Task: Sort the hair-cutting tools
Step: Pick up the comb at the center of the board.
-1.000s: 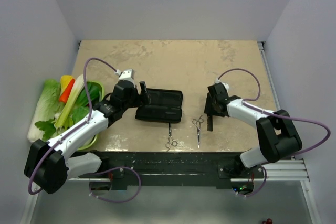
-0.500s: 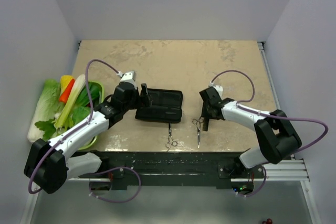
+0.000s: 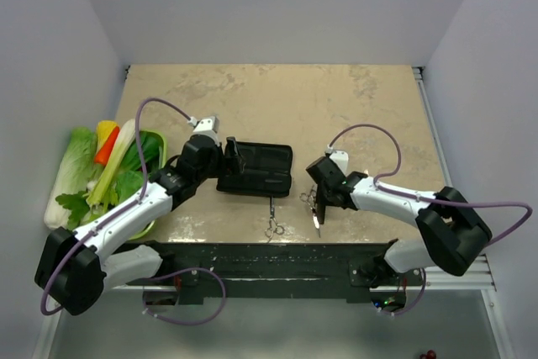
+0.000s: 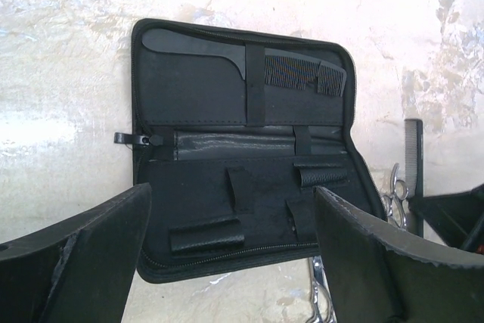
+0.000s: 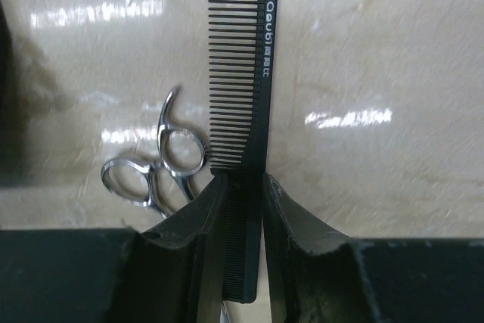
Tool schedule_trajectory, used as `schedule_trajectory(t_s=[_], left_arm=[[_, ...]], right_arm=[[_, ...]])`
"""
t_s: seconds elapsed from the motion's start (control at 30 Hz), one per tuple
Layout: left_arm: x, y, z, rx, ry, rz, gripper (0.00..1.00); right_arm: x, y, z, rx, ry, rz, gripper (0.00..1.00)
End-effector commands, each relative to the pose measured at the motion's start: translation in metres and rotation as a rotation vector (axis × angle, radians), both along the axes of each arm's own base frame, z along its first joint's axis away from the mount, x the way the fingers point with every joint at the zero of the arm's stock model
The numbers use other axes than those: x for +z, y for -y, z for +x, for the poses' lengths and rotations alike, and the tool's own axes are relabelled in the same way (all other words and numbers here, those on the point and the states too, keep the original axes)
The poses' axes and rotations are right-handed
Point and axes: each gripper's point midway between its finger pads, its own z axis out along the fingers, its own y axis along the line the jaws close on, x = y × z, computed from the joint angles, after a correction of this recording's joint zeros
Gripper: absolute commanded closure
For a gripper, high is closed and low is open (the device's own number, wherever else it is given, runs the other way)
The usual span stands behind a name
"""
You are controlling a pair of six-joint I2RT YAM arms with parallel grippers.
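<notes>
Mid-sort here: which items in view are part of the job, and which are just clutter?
Job: silver metal ring-handled scissors; second such pair; loose black plastic comb; black tail comb strapped in the open black fabric case.
Clutter: green bowl of vegetables.

A black zip-up fabric case (image 3: 261,171) is lying open and flat on a mottled beige surface (image 3: 277,98), while a green bowl (image 3: 157,136) heaped with leafy vegetables (image 3: 77,161) is sitting at the surface's left edge.
</notes>
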Motion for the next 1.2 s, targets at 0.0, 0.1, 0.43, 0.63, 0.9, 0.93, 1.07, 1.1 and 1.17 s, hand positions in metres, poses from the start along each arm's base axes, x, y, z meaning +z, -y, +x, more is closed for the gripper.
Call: schedule_trajectory(t_s=[0.0, 0.1, 0.43, 0.63, 0.9, 0.93, 1.07, 1.1, 1.17], left_arm=[[0.01, 0.005, 0.0, -0.012, 0.041, -0.025, 0.09], [0.012, 0.006, -0.001, -0.017, 0.045, -0.028, 0.09], [0.017, 0.007, -0.003, -0.023, 0.059, -0.028, 0.09], [0.017, 0.008, -0.004, -0.028, 0.06, -0.025, 0.09], [0.016, 0.008, -0.004, -0.025, 0.062, -0.02, 0.09], [0.017, 0.008, -0.004, -0.025, 0.063, -0.021, 0.09], [0.016, 0.007, -0.004, -0.022, 0.061, -0.014, 0.09], [0.015, 0.007, -0.003, -0.021, 0.059, -0.012, 0.09], [0.014, 0.005, -0.003, -0.017, 0.06, -0.008, 0.09]], right_arm=[[-0.007, 0.006, -0.041, -0.033, -0.085, -0.028, 0.74], [-0.001, 0.003, -0.048, -0.031, -0.076, -0.016, 0.73], [-0.007, -0.009, -0.082, 0.002, -0.106, -0.041, 0.73], [-0.001, -0.009, -0.095, -0.004, -0.106, -0.024, 0.73], [0.007, 0.0, -0.109, -0.018, -0.1, -0.02, 0.71], [0.009, 0.0, -0.109, -0.016, -0.096, -0.017, 0.7], [0.019, 0.0, -0.109, -0.028, -0.077, -0.029, 0.56], [0.023, -0.002, -0.111, -0.015, -0.07, -0.031, 0.53], [0.03, -0.006, -0.115, -0.014, -0.061, -0.016, 0.52]])
